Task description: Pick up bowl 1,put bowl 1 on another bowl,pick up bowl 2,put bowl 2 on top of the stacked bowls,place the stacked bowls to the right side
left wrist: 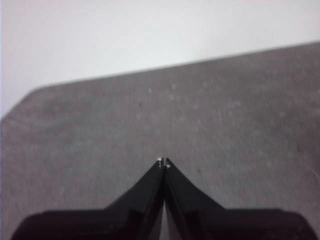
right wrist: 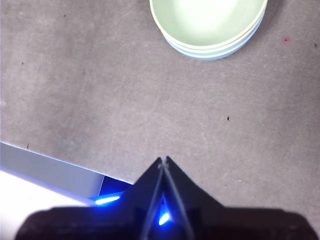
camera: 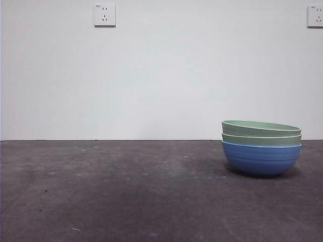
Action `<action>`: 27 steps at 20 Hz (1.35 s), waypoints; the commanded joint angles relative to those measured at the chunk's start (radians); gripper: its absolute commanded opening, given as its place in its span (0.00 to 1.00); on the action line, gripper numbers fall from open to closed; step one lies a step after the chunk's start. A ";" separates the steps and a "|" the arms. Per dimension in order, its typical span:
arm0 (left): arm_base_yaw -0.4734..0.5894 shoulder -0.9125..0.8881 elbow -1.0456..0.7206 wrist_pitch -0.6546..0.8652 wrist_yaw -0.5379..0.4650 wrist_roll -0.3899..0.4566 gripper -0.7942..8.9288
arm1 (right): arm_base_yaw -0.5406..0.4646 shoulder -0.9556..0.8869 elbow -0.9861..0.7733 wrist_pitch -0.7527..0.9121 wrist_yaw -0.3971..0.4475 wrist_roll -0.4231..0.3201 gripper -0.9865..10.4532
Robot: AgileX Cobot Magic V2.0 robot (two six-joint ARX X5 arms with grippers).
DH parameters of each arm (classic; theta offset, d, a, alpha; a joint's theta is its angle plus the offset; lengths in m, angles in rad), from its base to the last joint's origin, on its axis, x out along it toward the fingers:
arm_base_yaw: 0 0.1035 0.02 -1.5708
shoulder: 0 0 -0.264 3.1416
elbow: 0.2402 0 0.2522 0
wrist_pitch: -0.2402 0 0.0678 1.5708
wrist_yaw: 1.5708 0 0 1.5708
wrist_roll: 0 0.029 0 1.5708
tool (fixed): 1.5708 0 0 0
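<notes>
- The stacked bowls [camera: 261,146] stand on the right part of the dark table [camera: 126,191]: the blue bowl [camera: 261,159] at the bottom, two pale green bowls [camera: 261,133] nested in it.
- The right gripper [right wrist: 163,160] hangs above bare table, well apart from the stack [right wrist: 210,30], jaws pressed together, holding nothing.
- The left gripper [left wrist: 163,162] is likewise closed and empty over bare table.
- Two wall sockets [camera: 104,14] sit on the white wall behind.

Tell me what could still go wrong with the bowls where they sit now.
The top green bowl sits slightly tilted in the stacked bowls, so a bump could shift it. The stack stands near the right side of the front view, and the table edge there is out of sight. Both claws, left and right, are shut and clear.
</notes>
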 commanded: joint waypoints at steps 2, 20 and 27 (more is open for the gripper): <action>0.008 -0.008 -0.014 -0.045 0.008 -0.036 0.08 | 0.002 0.000 -0.002 0.005 0.003 -0.008 0.09; 0.008 -0.008 -0.014 -0.042 0.006 -0.048 0.08 | 0.002 0.000 -0.002 0.017 0.008 -0.071 0.09; 0.008 -0.008 -0.014 -0.042 0.006 -0.048 0.08 | -0.137 -0.259 -0.214 0.517 -0.080 -0.076 0.09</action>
